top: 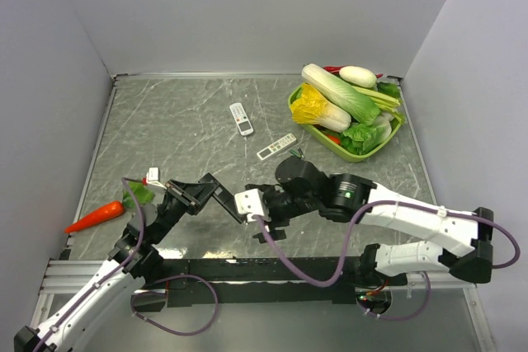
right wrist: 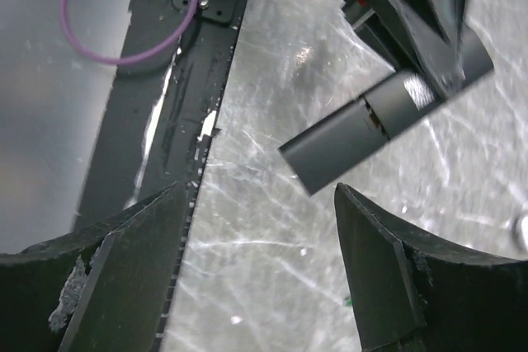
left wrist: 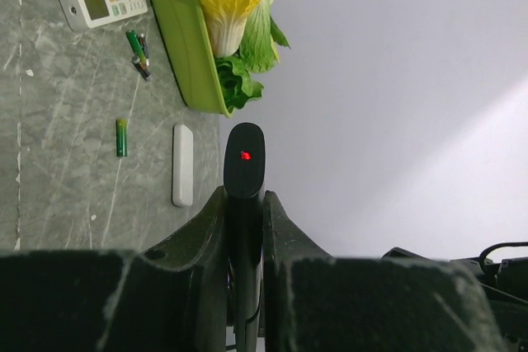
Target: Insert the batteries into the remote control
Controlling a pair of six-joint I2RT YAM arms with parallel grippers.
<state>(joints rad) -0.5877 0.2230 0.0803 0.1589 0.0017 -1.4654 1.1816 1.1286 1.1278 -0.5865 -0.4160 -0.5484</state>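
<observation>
Jaws of the left gripper (left wrist: 245, 232) pinch a black remote (left wrist: 244, 162). Beside it the right gripper (right wrist: 260, 237) stands spread. Batteries (left wrist: 121, 137) lie on the table (left wrist: 66, 204).

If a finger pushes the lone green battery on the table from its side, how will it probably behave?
A smooth round cylinder lying flat, the green battery would likely roll on the glossy table. It looks small and thin, so probably light and easy to flick away.

Both arms meet well above the table near its near edge, left gripper (left wrist: 245, 204) clamped on a black remote (left wrist: 244, 158), right gripper (right wrist: 257, 195) facing it, jaws spread wide.
</observation>
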